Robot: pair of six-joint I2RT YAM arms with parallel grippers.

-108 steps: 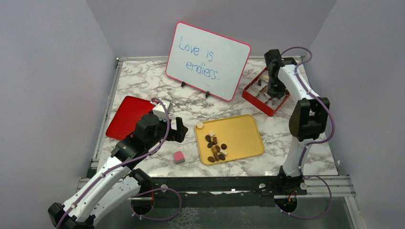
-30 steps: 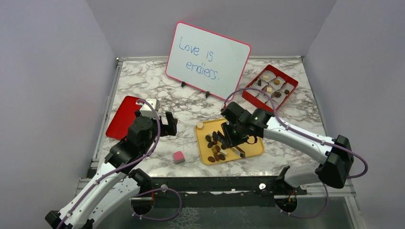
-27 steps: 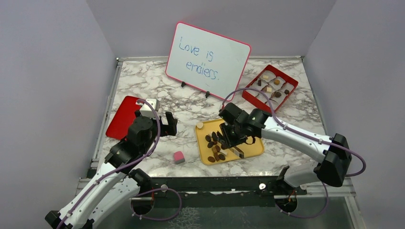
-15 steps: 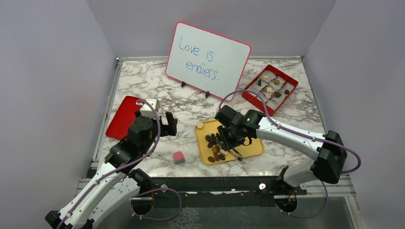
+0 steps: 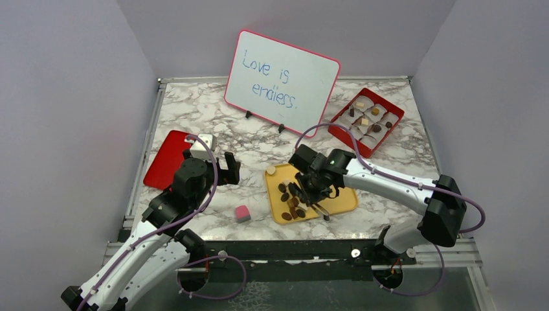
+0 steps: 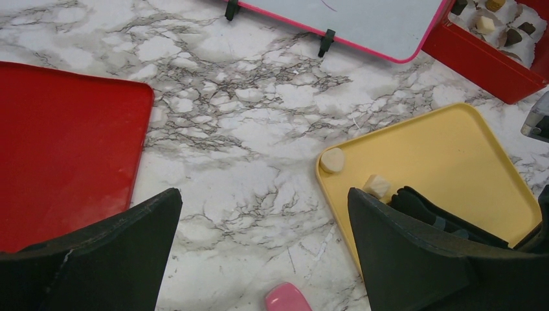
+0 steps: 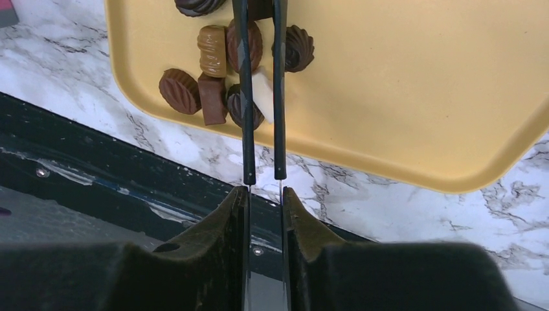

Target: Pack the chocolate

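1. As your right arm stretches in from the right side of the marble table (image 5: 213,110), the right gripper (image 5: 301,193) hangs low over the left half of the yellow tray (image 5: 336,183), directly above the loose chocolate (image 5: 292,206).
2. In your right wrist view, the two thin fingers (image 7: 244,97) run side by side with only a narrow slot between them. A cream piece and a brown oval show through the slot, and a dark shape sits between the blades at the top edge of the view. You cannot tell whether they pinch that shape or merely straddle it.
3. The chocolate lies heaped by the tray's near-left corner: ridged dark rounds, a tan roll and a brown bar, several of them touching.
4. Two pale pieces sit apart from the heap: a cream round (image 6: 333,160) in the tray's far-left corner and a cream square (image 6: 376,186) near it.
5. More pieces rest inside the red box (image 6: 482,61) at the table's far right, well apart from the tray.
6. Your left gripper (image 6: 262,214) hovers over bare marble between the flat red tray (image 5: 165,159) and the yellow tray, its jaws spread wide with nothing between them.
7. A pink-and-grey cube (image 5: 242,213) sits on the marble left of the yellow tray, and a whiteboard (image 5: 283,83) reading "Love is endless." stands propped at the back.
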